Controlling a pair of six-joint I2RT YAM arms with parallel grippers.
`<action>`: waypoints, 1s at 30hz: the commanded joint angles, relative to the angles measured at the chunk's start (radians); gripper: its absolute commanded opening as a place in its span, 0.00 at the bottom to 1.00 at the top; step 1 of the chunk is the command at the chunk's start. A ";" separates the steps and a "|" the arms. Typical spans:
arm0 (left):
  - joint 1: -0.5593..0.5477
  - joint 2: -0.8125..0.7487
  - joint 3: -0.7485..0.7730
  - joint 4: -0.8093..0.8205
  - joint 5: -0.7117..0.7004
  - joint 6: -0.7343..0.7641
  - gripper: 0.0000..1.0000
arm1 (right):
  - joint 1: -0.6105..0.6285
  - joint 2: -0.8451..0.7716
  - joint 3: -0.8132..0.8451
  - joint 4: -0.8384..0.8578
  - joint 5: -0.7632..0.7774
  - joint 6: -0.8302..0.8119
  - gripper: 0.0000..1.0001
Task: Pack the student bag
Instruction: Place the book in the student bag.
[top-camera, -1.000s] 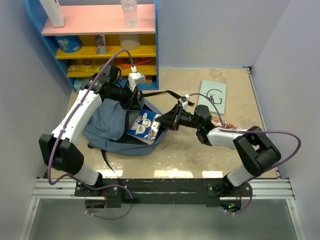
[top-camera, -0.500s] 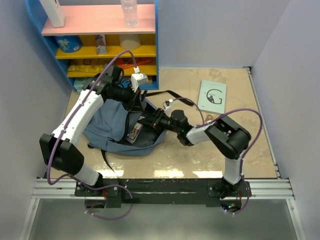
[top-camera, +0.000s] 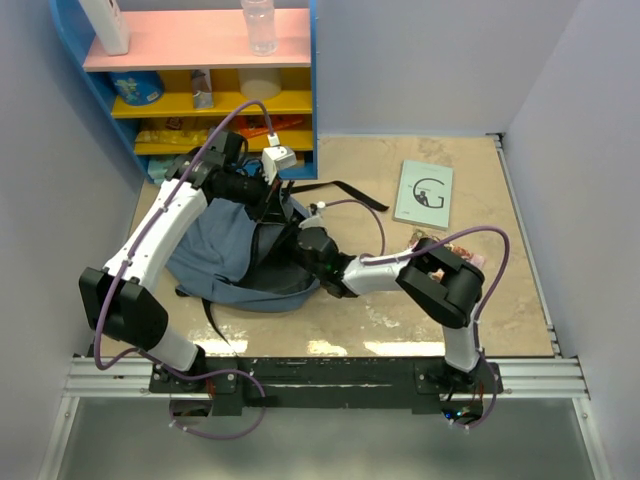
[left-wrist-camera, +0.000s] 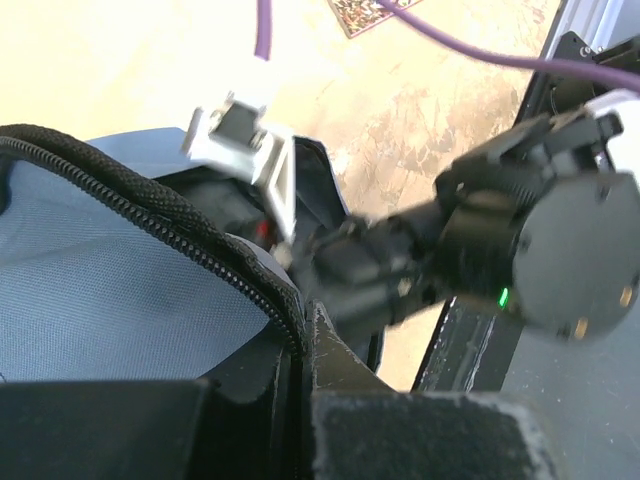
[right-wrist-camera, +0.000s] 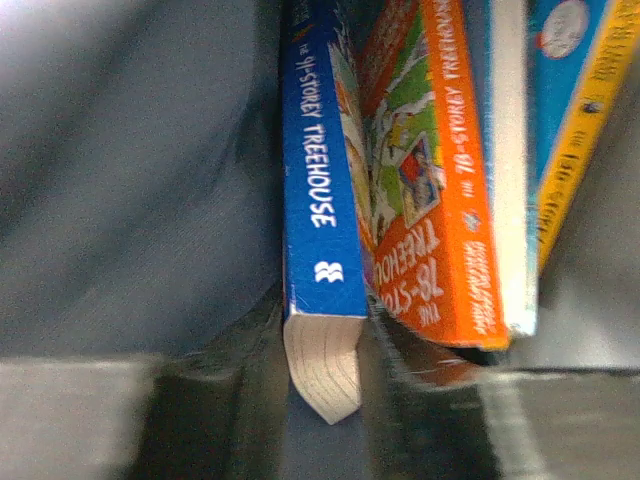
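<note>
My left end effector (left-wrist-camera: 303, 395) pinches the student bag (left-wrist-camera: 120, 300) at its zipper edge. My right end effector (right-wrist-camera: 320, 395), inside, grips the blue book (right-wrist-camera: 315, 230), squeezed against the orange book (right-wrist-camera: 445, 250).

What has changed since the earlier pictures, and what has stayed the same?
The right gripper moved left and carried the blue book from the opening deep into the student bag. It still grips the book, which now stands beside an orange book. The left gripper stayed shut on the bag's zipper rim, and the green notebook did not move.
</note>
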 joint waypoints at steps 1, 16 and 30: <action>-0.014 -0.041 0.020 0.031 0.065 -0.016 0.00 | 0.035 0.069 0.157 -0.006 0.072 -0.027 0.46; 0.003 -0.038 0.019 0.018 0.054 0.014 0.00 | -0.011 -0.289 -0.104 -0.401 -0.104 -0.268 0.99; 0.003 -0.028 0.008 0.035 0.059 0.001 0.00 | -0.560 -0.759 -0.250 -0.796 -0.132 -0.551 0.97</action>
